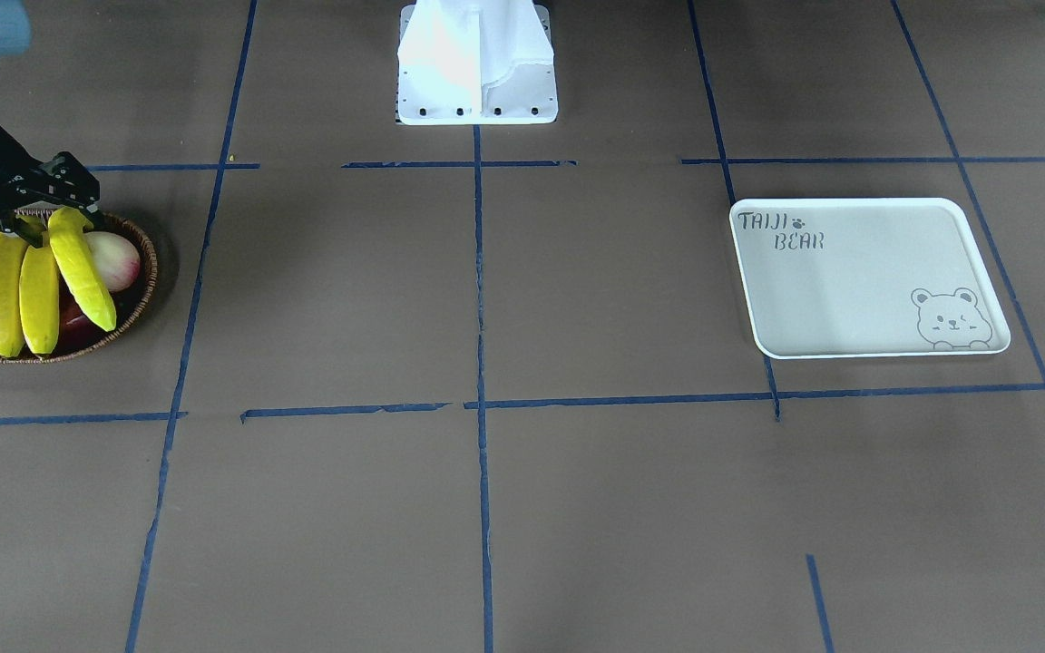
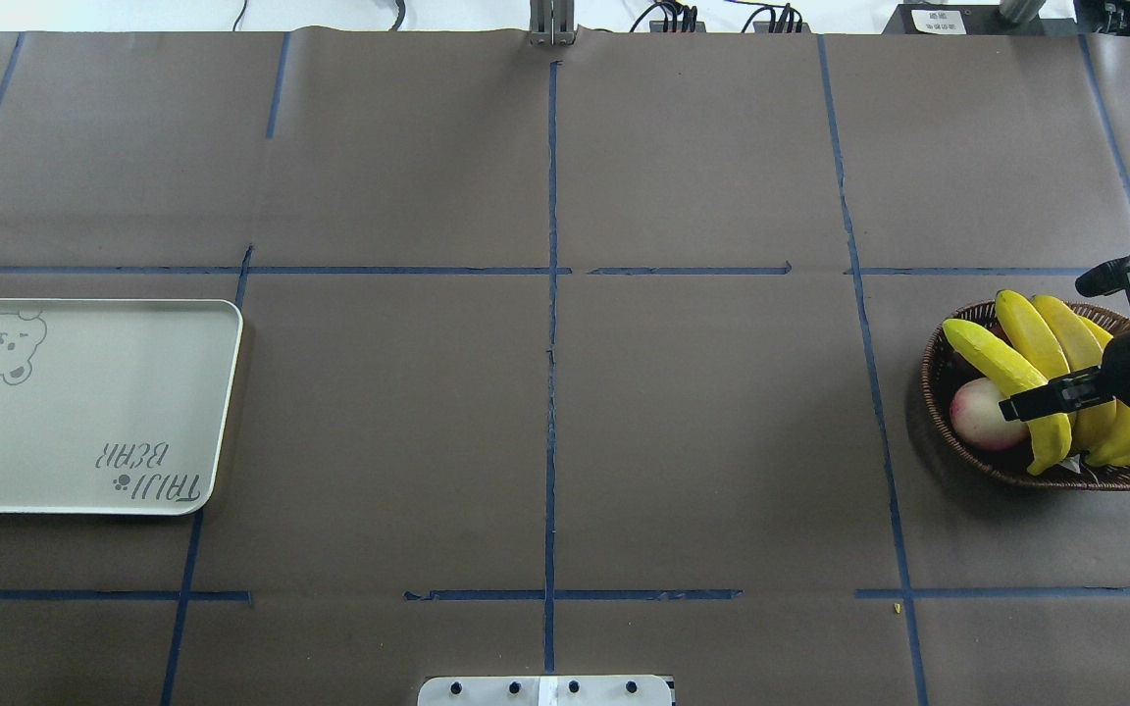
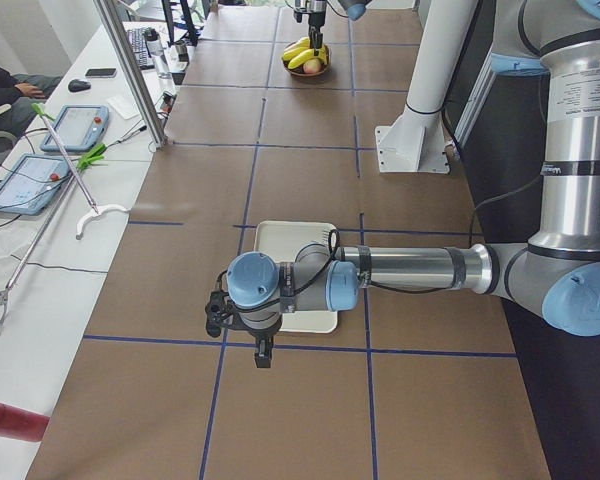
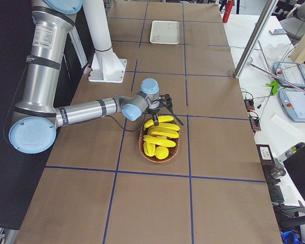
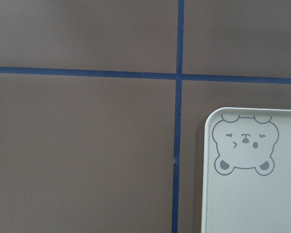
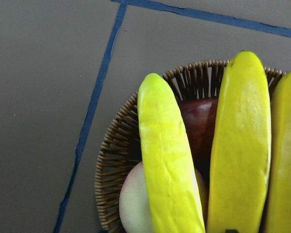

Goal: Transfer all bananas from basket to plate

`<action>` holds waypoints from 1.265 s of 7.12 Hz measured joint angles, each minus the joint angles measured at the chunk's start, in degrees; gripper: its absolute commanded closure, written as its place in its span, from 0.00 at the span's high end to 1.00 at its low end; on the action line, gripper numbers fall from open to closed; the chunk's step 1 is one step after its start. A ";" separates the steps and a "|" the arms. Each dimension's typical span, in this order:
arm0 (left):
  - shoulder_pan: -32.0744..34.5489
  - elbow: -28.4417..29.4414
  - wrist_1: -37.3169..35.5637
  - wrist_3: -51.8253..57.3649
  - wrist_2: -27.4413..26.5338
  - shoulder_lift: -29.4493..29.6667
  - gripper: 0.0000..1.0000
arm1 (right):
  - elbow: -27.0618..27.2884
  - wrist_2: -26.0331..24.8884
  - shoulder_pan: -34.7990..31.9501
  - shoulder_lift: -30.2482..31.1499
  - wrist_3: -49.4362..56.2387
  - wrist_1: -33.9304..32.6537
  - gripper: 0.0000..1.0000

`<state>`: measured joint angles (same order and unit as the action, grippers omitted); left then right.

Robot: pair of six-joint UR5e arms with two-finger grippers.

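A: How does the right gripper (image 2: 1042,397) stand?

B: Its fingers are spread wide apart, low over the bananas (image 1: 5,290) in the basket (image 2: 938,392). Whether either finger touches the fruit cannot be told.

A: And the left gripper (image 3: 263,355)?

B: It hangs over the table (image 2: 545,441), just beside the bear corner of the plate (image 2: 84,412). Whether its fingers are apart or together cannot be told.

A: What room lies around them?

B: The basket sits toward the robot's right end of the table, just outside a blue tape line (image 2: 869,392). The plate lies toward the left end, well apart from it. Between them runs a broad stretch of brown table crossed by tape lines, with the white robot base (image 1: 477,73) at the middle of the robot's side.

A: And the count?

B: Five bananas, all lying side by side in the basket and none on the plate. Beside them is one peach (image 2: 977,412), with one dark red fruit (image 6: 199,121) beneath. There is one basket and one plate.
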<state>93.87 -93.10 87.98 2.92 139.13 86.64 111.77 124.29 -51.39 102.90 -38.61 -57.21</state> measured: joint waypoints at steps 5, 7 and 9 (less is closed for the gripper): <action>-0.07 0.02 -0.02 -0.08 0.02 0.18 1.00 | 0.97 0.56 -1.47 0.16 0.19 0.08 0.03; -0.09 0.01 -0.06 -0.13 0.08 0.31 1.00 | 3.28 1.00 -2.94 0.26 0.01 0.01 0.00; -0.18 -0.81 0.39 -0.21 -0.03 1.27 1.00 | 5.89 1.78 -3.29 -1.31 -2.39 -0.38 0.00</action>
<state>93.69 -93.91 88.36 2.71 139.10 87.92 117.65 126.06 -54.68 101.58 -41.00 -57.59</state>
